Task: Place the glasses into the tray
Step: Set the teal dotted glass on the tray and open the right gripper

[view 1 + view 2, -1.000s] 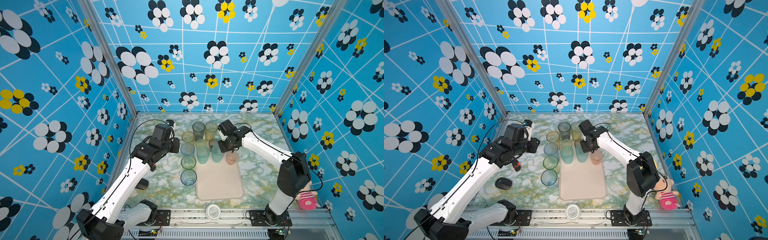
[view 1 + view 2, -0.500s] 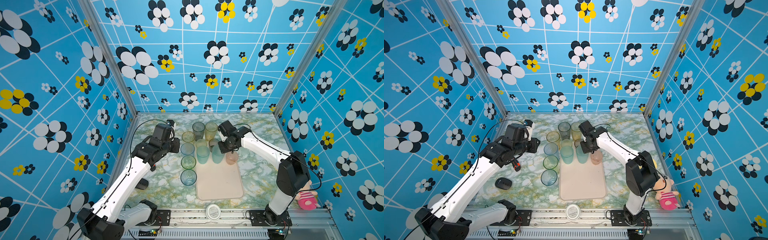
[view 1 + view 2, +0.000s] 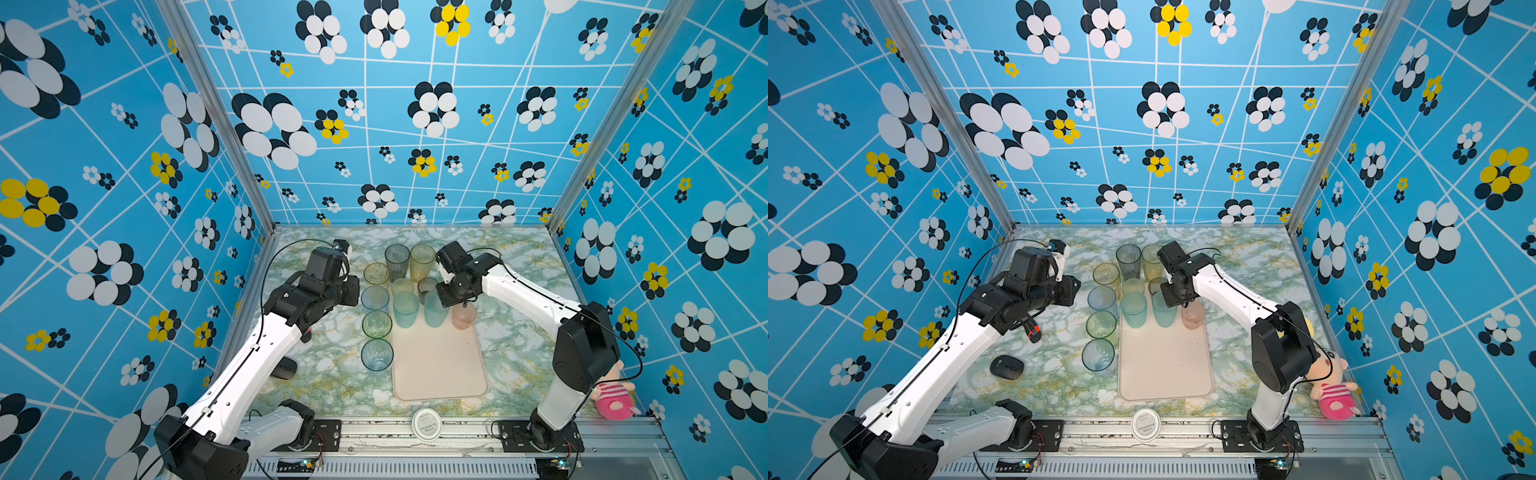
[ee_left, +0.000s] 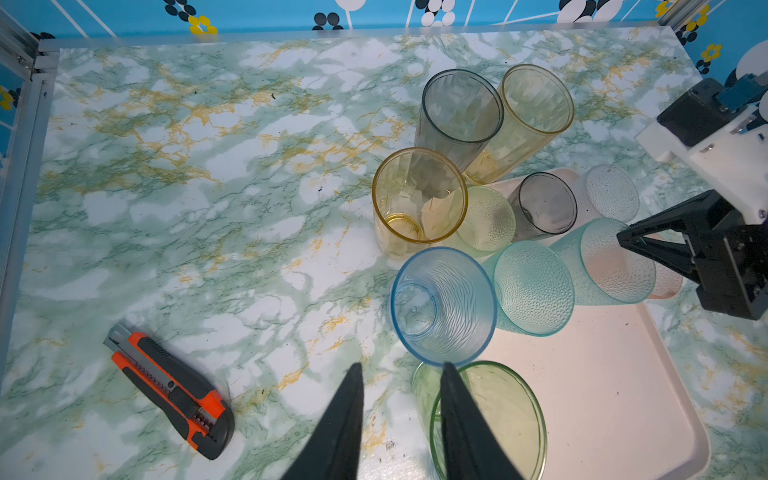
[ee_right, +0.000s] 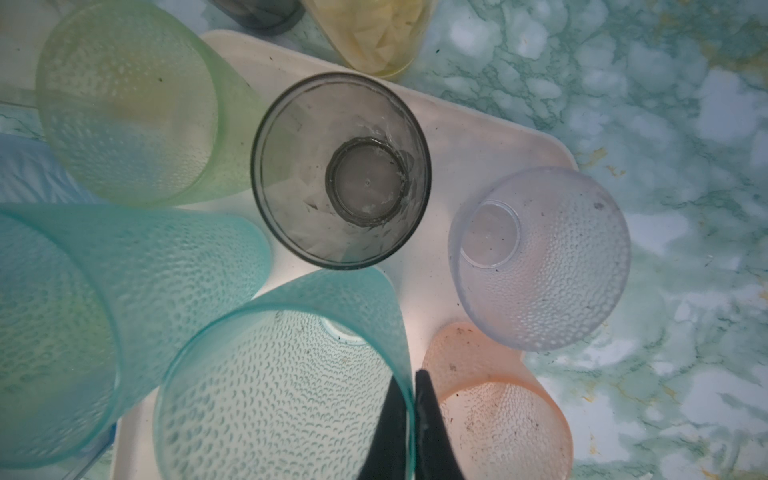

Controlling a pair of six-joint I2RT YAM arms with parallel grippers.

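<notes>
Your right gripper (image 5: 409, 376) is pinched tight on the rim of a teal tumbler (image 5: 270, 395), one finger inside the wall and one outside. The tumbler is at the far end of the tray (image 5: 478, 137), and you cannot tell whether its base rests there. Close around that grip, a pink tumbler (image 5: 498, 415), a clear tumbler (image 5: 540, 257), a smoky grey tumbler (image 5: 340, 170) and a second teal tumbler (image 5: 83, 311) stand on the tray. Your left gripper (image 4: 401, 366) hangs partly open with nothing between its fingers. It is above the table (image 4: 208, 208), near the rims of a blue tumbler (image 4: 442, 305) and a green tumbler (image 4: 511, 407). Both of these stand off the tray, along its left edge in both top views.
</notes>
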